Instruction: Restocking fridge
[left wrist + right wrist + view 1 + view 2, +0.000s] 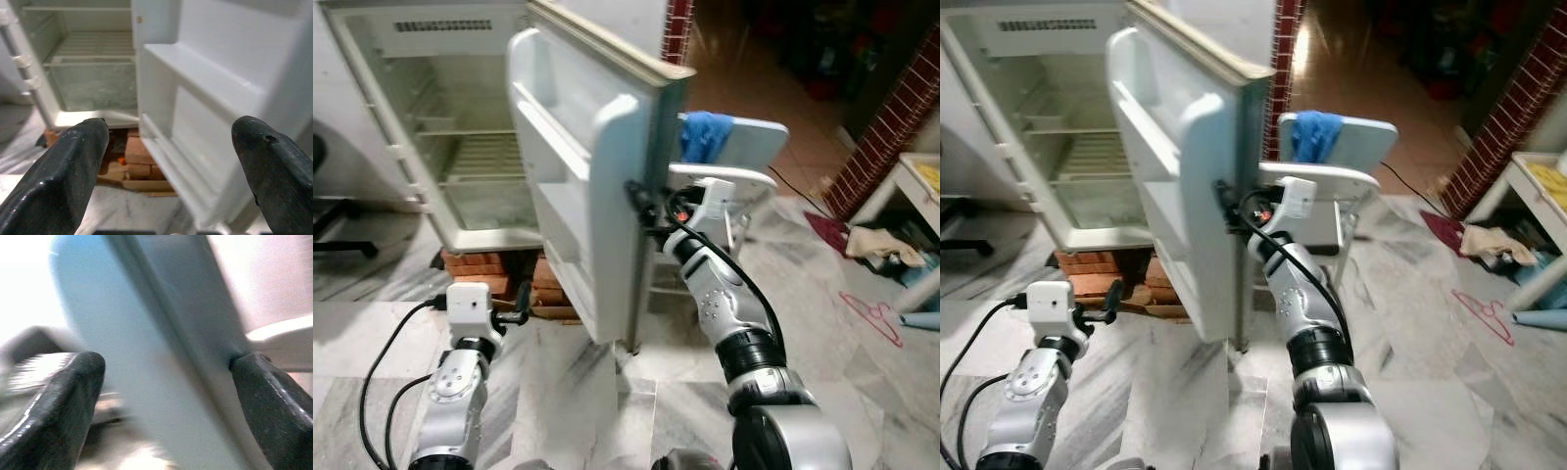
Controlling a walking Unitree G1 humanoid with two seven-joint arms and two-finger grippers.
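Note:
The white fridge [470, 127] stands open on bricks, its wire shelves bare. Its door [587, 196] swings out toward me, with empty door shelves on the inner side. My right gripper [641, 206] is at the door's free edge at mid height; in the right wrist view its open fingers [58, 396] straddle that edge, one pad touching the outer face. Low on the left, my left gripper [514, 315] is open and empty, pointing at the fridge base and the door's lower shelf [195, 88].
Red bricks [484, 264] prop the fridge. A white plastic chair [749, 147] with a blue cloth [705, 135] stands just behind the door. At right are a brick pillar [886, 117], a white table [911, 186], cloth [876, 245] and a red hanger [873, 315] on the marble floor.

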